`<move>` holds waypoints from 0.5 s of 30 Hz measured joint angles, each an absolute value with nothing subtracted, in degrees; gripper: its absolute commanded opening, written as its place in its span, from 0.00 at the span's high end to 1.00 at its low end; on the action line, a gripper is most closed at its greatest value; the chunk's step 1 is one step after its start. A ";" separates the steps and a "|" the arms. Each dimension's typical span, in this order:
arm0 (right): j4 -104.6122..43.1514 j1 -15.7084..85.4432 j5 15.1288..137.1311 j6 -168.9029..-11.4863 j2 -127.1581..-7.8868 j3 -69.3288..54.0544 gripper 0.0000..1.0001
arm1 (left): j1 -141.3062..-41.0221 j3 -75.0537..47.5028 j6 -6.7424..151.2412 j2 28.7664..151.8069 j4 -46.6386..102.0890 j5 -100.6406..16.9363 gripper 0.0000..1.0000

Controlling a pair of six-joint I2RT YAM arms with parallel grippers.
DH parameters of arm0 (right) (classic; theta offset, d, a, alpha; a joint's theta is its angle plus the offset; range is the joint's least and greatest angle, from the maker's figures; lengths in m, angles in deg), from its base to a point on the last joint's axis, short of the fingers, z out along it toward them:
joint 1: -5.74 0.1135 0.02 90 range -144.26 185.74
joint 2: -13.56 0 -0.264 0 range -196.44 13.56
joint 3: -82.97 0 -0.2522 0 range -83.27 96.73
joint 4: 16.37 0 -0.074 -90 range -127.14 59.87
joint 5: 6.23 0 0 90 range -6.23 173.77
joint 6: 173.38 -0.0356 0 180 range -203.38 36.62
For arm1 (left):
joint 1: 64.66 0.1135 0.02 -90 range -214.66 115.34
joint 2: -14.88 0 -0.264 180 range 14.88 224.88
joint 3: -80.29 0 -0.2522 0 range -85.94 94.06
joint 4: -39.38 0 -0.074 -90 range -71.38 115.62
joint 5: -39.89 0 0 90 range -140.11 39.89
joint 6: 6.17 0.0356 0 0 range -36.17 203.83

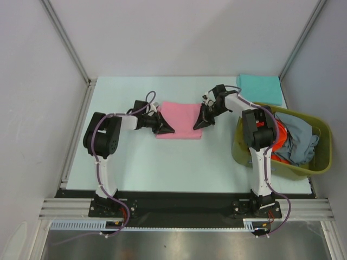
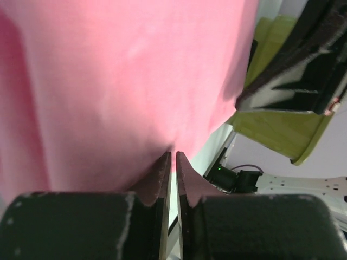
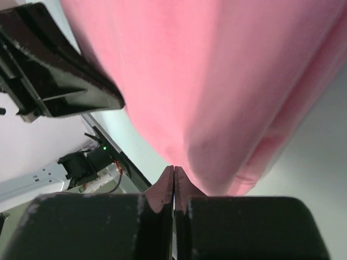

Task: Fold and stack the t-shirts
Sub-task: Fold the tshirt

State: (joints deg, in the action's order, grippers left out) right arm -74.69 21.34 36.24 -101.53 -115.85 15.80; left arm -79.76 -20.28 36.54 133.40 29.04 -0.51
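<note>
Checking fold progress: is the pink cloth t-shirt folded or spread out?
Folded: the pink cloth t-shirt lies as a compact rectangle, no sleeves showing; the right wrist view shows layered edges.

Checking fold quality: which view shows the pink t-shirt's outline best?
Top external. It shows the whole pink t-shirt as a folded rectangle with all four edges visible. The left wrist and right wrist views show close-up pink cloth filling much of the frame, with the outline cropped.
</note>
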 measured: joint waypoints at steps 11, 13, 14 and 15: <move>-72.02 30.54 32.31 -104.26 -116.44 17.74 0.97 | -79.30 -19.07 42.46 130.27 18.62 -3.50 0.91; -71.63 31.61 31.19 -105.03 -118.34 19.18 0.98 | -78.82 -19.07 42.84 130.38 17.90 -3.79 0.91; -71.67 31.70 30.87 -105.34 -119.56 20.08 0.98 | -78.60 -19.07 43.01 130.45 17.46 -3.94 0.91; -71.96 31.52 30.74 -105.42 -120.81 21.08 0.98 | -78.16 -19.03 43.45 130.80 16.82 -4.12 0.92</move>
State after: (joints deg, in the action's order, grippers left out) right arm -71.96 31.52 30.74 -105.42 -120.81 21.08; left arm -78.16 -19.03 43.45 130.80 16.82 -4.12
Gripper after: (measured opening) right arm 0.030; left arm 0.094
